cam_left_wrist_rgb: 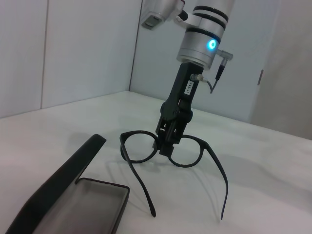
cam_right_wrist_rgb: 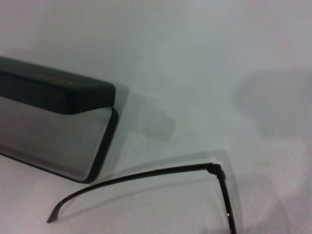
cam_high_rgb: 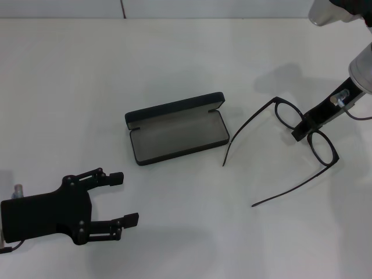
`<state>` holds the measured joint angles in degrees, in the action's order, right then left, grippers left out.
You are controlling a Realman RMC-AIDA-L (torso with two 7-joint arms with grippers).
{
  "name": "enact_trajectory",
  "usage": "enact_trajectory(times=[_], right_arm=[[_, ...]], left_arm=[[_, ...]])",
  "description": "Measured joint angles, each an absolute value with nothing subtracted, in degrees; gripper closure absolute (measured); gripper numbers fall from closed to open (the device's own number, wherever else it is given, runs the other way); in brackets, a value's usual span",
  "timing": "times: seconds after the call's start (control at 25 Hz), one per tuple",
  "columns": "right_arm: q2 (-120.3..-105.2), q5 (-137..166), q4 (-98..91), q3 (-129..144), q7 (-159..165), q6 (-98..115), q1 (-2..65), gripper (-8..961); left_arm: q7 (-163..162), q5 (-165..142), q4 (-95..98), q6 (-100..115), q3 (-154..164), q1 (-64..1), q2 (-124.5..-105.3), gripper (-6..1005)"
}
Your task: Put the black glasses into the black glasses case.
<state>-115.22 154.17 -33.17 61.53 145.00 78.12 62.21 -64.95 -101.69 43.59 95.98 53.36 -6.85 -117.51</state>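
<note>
Here the left hand (cam_high_rgb: pixel 129 196) rests low over the near-left part of the white worktop (cam_high_rgb: pixel 70 87), its two black fingers (cam_high_rgb: pixel 110 176) spread apart and grasping nothing, well apart from everything else; toward the middle lies the black glasses case (cam_high_rgb: pixel 174 131), hinged wide with its grey lining facing up and its lid standing along the far edge; in the left wrist view the same case (cam_left_wrist_rgb: pixel 73 200) fills the near corner, and in the right wrist view its lid (cam_right_wrist_rgb: pixel 53 90) carries faint small lettering too dim to read; just beside the case's right end begins one temple arm of the black glasses (cam_high_rgb: pixel 290 125), whose curved tip sits near the case without touching it; the frame lies unfolded, both temple arms stretching toward the near side, lenses farther right; the right hand (cam_high_rgb: pixel 303 129) comes down from the upper right and is closing at the bridge between the two lenses, seen clearly in the left wrist view (cam_left_wrist_rgb: pixel 168 146), where the glasses (cam_left_wrist_rgb: pixel 190 158) stand upright on their temple tips.
</note>
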Motion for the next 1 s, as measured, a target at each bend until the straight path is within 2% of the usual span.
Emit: enact_trajectory(times=[0.2,0.44,0.88,1.0], right_arm=[[-115.23,154.19,-33.19,61.68,145.02,77.88,62.21,483],[-115.23,154.22,-33.17,61.7,145.02,77.35,62.22,679],[-115.25,154.88,-33.26,62.87,145.03,76.88,62.23,678],[-115.27,154.93,-33.34,63.81,145.02,76.66,62.21,728]], left_arm=[[-64.97,-101.69,43.59,95.96,53.35,-6.85,-117.51,148],[-64.95,-101.68,43.1,95.65,53.33,-6.88,-117.51,155],[-64.86,-101.68,42.01,95.62,52.79,-7.17,-117.35,168],[-64.79,-101.68,42.01,95.62,52.8,-7.13,-117.33,171]])
